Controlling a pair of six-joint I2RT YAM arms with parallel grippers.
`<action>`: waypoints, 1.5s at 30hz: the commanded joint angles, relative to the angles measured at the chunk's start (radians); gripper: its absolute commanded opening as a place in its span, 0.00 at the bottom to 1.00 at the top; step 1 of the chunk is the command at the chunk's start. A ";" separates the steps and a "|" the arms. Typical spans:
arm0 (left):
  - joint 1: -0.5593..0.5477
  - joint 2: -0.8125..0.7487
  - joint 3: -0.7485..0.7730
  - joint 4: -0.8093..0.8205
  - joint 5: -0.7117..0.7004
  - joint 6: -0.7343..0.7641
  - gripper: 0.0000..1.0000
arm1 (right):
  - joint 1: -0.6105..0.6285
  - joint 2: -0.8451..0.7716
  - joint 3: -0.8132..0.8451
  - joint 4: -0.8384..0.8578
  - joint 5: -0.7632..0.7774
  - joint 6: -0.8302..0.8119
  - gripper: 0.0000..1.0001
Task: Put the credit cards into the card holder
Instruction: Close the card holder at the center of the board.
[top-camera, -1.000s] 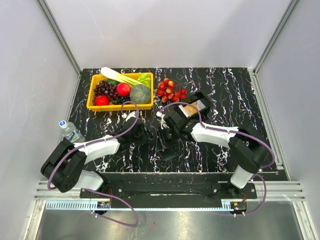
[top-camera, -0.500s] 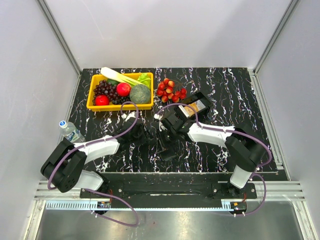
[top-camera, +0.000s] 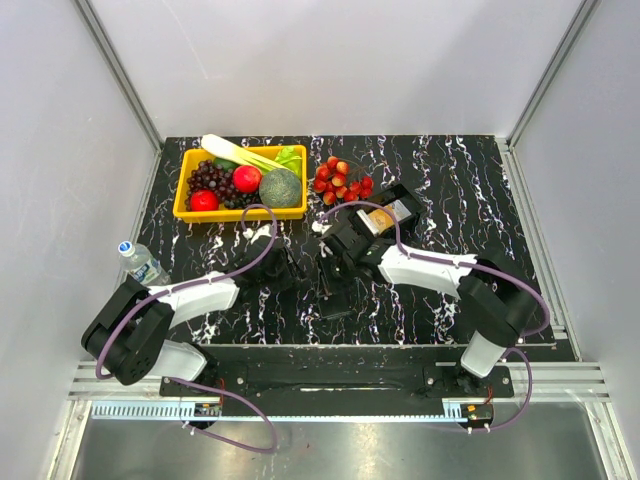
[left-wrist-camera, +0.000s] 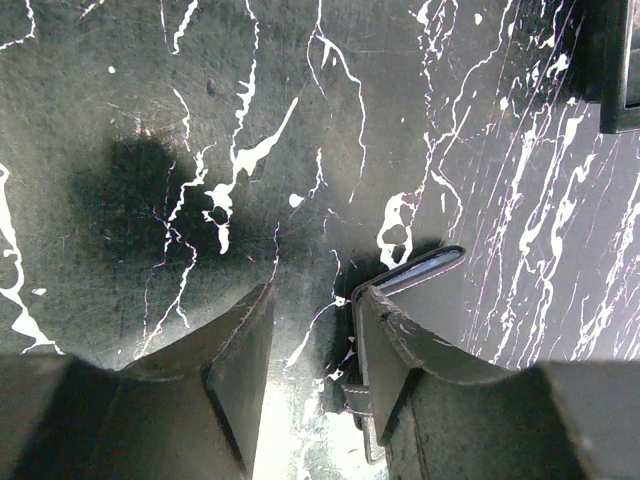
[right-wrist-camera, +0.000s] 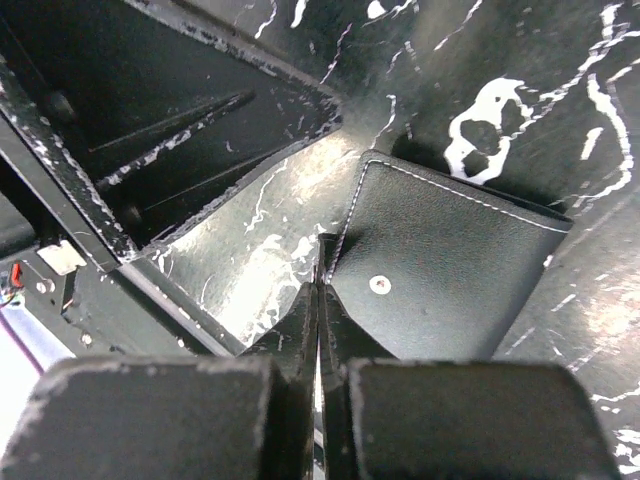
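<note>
right gripper shuts at the edge of the card holder

a second ago the right gripper (right-wrist-camera: 320, 290) had its fingers partly apart. now they are pressed flat together with no gap. the tips sit right at the 9 o'clock edge of the card holder (right-wrist-camera: 440, 270). i cannot tell if they pinch its thin flap or only touch it. my guess is that the robot wants to lift the flap so the holder opens for the cards.

the left gripper (left-wrist-camera: 315, 300) is about half open and holds nothing. a thin dark edge, maybe the holder, sits just beside one finger.

the holder lies black side up between the two grippers, near the middle of the table. i see no card in it. the credit cards (top-camera: 381, 220) lie in the black tray (top-camera: 400, 189), at 1 o'clock from the holder. the yellow basket (top-camera: 240, 213) at 11 o'clock holds fruit and greens.
</note>
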 joint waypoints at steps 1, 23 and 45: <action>0.005 -0.009 0.002 0.049 0.017 0.036 0.44 | 0.008 -0.068 -0.012 -0.002 0.114 0.030 0.00; -0.045 0.055 0.126 0.084 0.151 0.219 0.40 | 0.010 -0.094 -0.110 0.024 0.250 0.153 0.00; -0.108 0.173 0.131 0.196 0.193 0.160 0.20 | 0.007 -0.079 -0.117 0.032 0.259 0.157 0.00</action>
